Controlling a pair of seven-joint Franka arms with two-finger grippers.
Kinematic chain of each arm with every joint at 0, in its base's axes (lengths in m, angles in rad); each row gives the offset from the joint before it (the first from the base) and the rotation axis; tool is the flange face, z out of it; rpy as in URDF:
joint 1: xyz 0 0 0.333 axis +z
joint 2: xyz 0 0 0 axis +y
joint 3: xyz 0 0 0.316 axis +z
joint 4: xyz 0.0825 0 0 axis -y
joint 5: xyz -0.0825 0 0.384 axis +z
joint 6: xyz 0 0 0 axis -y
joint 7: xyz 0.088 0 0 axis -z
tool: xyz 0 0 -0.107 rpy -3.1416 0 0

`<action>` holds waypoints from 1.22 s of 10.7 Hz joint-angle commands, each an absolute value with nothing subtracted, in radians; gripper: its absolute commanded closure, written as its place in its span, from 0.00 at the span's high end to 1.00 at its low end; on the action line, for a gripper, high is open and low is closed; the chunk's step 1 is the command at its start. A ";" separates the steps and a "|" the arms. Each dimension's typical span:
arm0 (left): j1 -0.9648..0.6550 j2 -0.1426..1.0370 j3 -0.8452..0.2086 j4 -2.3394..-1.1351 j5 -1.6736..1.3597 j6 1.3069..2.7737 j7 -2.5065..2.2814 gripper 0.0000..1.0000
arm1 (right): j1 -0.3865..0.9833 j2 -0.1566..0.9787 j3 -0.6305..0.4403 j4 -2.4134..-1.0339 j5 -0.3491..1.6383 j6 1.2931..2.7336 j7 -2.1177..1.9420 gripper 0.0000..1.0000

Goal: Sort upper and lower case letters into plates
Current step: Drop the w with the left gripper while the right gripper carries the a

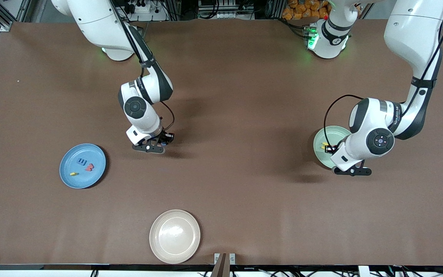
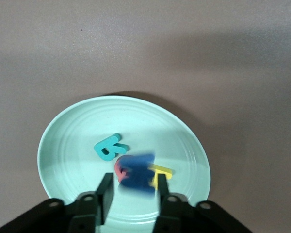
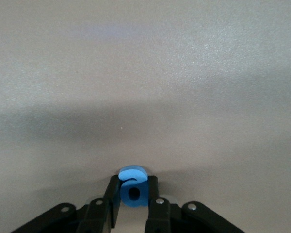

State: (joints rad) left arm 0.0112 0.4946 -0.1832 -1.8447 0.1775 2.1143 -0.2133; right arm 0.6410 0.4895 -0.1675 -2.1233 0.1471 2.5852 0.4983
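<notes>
White arms, black joints, cables

Brown table (image 1: 244, 77) – metal framing (image 1: 10, 15) along its edge.

Brown table (image 1: 244, 184), 3 plates on it.

I see a blue plate (image 1: 67, 175) toward the right arm's end, a mint plate (image 1: 321, 154) toward the left arm's end, partly hidden under the left arm, and a cream plate (image 1: 160, 246) between them, nearest the front camera, close to the table's edge. All 3 sit well apart. From the right wrist view, a light blue letter (image 3: 133, 188) stands on edge on the bare tabletop, out in the middle stretch between the blue and mint plates. The table's surface is a plain, matte brown sheet.
</notes>
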 commanded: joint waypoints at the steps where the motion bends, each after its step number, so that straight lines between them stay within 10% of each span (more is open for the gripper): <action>1: 0.003 0.473 -0.179 -1.836 0.203 2.108 -0.170 1.00 | 0.563 0.479 -0.137 -2.117 0.123 2.577 0.471 0.00; 6: 0.005 0.358 -0.179 -1.832 0.202 2.082 0.006 1.00 | 0.293 0.422 -0.049 -2.054 0.123 2.456 0.136 0.00; 13: -0.009 0.198 -0.183 -1.669 0.176 1.835 0.026 1.00 | 0.178 0.471 -0.204 -1.908 0.043 2.428 -0.179 0.00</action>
State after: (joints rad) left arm -0.0035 0.2389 -0.1841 -1.7192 0.1786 1.9156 0.0004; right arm 0.1863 0.4510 -0.1912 -1.9470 0.0701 2.4439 -0.1538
